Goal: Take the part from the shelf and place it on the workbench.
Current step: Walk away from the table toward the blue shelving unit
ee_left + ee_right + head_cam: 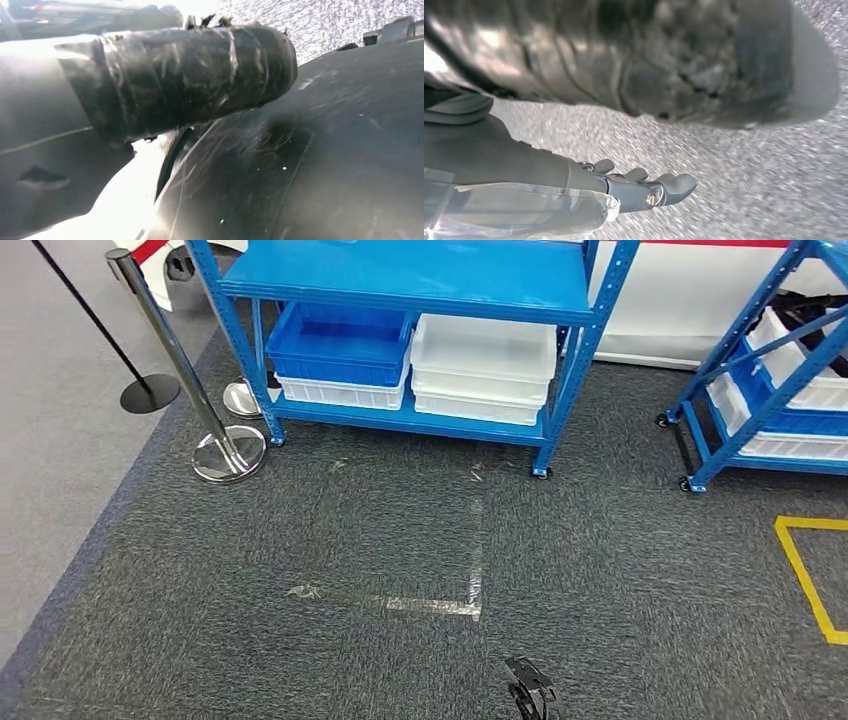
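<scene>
Robot facing a blue shelf across grey carpet, arms hanging at its sides.

The blue shelf (410, 285) is standing on the carpet (400, 540) ahead, and on its lowest level a blue bin (340, 340) is sitting on a white bin (345, 392), with two stacked white bins (483, 365) just beside them. I cannot tell which bin is holding the part. A chrome stanchion post (180, 360) is standing just beside the shelf's near corner leg, and a second blue rack (770, 370) is standing well apart from the shelf on its other side. The right hand (644, 190) is hanging over the carpet with its fingers (674, 185) stretched out, grasping nothing. The left hand (185, 80) is showing as a dark taped shape, and I cannot tell whether it is released or clenched.
</scene>
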You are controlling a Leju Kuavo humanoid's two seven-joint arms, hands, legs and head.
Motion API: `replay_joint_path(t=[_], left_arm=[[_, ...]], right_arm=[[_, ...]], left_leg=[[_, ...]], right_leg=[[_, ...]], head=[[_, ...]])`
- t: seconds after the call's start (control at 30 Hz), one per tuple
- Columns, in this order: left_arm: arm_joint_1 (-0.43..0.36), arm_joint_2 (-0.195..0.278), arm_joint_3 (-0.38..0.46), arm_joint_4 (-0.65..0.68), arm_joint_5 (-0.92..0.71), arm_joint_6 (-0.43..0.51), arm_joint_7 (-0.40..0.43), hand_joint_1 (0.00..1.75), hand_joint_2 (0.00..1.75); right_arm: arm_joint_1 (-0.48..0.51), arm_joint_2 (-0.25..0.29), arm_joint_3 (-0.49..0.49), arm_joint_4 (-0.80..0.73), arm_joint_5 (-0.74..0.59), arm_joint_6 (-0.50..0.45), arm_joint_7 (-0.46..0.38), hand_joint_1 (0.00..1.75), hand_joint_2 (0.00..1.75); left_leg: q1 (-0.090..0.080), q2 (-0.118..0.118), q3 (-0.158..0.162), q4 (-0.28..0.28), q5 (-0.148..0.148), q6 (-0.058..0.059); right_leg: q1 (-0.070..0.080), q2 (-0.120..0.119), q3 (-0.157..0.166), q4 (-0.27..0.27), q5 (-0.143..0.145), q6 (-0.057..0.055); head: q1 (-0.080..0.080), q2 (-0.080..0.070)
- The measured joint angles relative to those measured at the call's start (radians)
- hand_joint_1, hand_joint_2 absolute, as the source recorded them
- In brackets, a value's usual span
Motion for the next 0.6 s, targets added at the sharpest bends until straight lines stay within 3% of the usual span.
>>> replay_joint_path(t=[0.07,0.13,0.2,0.27,0.33,0.4,0.43,0.47,0.53,0.6], left_arm=[[-0.001,0.001,0.000,0.000,0.000,0.000,0.000,0.00,0.00],[-0.001,0.001,0.000,0.000,0.000,0.000,0.000,0.00,0.00],[0.002,0.002,0.000,0.000,0.001,-0.001,0.001,0.00,0.00],[0.005,0.003,0.000,0.000,0.002,-0.001,0.002,0.00,0.00],[0.001,0.004,0.000,0.000,0.003,-0.001,0.003,0.00,0.00],[-0.005,0.004,-0.001,0.000,0.003,0.000,0.004,0.00,0.00],[-0.006,0.005,-0.001,0.000,0.003,0.002,0.004,0.00,0.00],[-0.006,0.005,-0.001,0.000,0.003,0.003,0.004,0.00,0.00],[-0.004,0.006,-0.001,0.000,0.002,0.006,0.004,0.00,0.00],[-0.003,0.007,-0.001,0.000,-0.001,0.009,0.002,0.00,0.00]], right_arm=[[-0.002,0.000,0.000,0.000,0.000,0.000,0.000,0.00,0.00],[-0.001,0.001,0.000,0.000,-0.001,0.000,0.001,0.00,0.00],[0.001,0.002,0.000,0.000,-0.003,0.000,0.005,0.00,0.00],[-0.001,0.003,0.000,-0.001,-0.006,-0.002,0.009,0.00,0.00],[-0.002,0.002,0.000,0.000,-0.010,-0.011,0.015,0.00,0.00],[0.002,0.002,0.000,0.001,-0.021,-0.038,0.030,0.00,0.00],[0.003,0.002,0.000,0.002,-0.028,-0.057,0.041,0.00,0.00],[0.003,0.002,0.000,0.002,-0.035,-0.078,0.053,0.00,0.00],[0.002,0.006,0.000,0.002,-0.044,-0.104,0.075,0.00,0.00],[0.002,0.009,0.000,0.002,-0.049,-0.112,0.088,0.00,0.00]], left_leg=[[0.002,-0.024,-0.006,0.012,-0.007,-0.010],[0.003,-0.043,-0.016,0.017,-0.007,-0.022],[0.006,-0.057,-0.022,0.015,-0.004,-0.032],[0.003,-0.015,-0.038,0.042,-0.018,-0.042],[0.000,0.051,-0.086,0.141,-0.063,-0.050],[0.002,0.074,-0.147,0.256,-0.104,-0.054],[0.002,0.076,-0.161,0.279,-0.103,-0.054],[0.001,0.077,-0.156,0.267,-0.085,-0.051],[-0.002,0.081,-0.096,0.149,-0.022,-0.038],[-0.011,0.091,-0.035,0.036,0.006,-0.022]], right_leg=[[-0.006,0.048,0.042,-0.101,0.036,0.001],[-0.005,0.076,0.051,-0.118,0.030,-0.003],[-0.004,0.056,0.054,-0.121,0.033,-0.014],[-0.006,0.034,0.060,-0.127,0.035,-0.026],[-0.003,0.007,0.068,-0.131,0.033,-0.035],[0.001,-0.020,0.072,-0.131,0.028,-0.040],[0.003,-0.031,0.074,-0.130,0.026,-0.041],[0.004,-0.038,0.076,-0.130,0.023,-0.041],[0.006,-0.048,0.083,-0.131,0.018,-0.040],[0.008,-0.053,0.088,-0.136,0.013,-0.034]], head=[[0.000,0.000],[0.001,0.000],[0.002,0.000],[-0.004,0.000],[-0.010,0.000],[-0.012,0.000],[-0.013,0.000],[-0.013,0.000],[-0.013,0.000],[-0.012,0.000]])
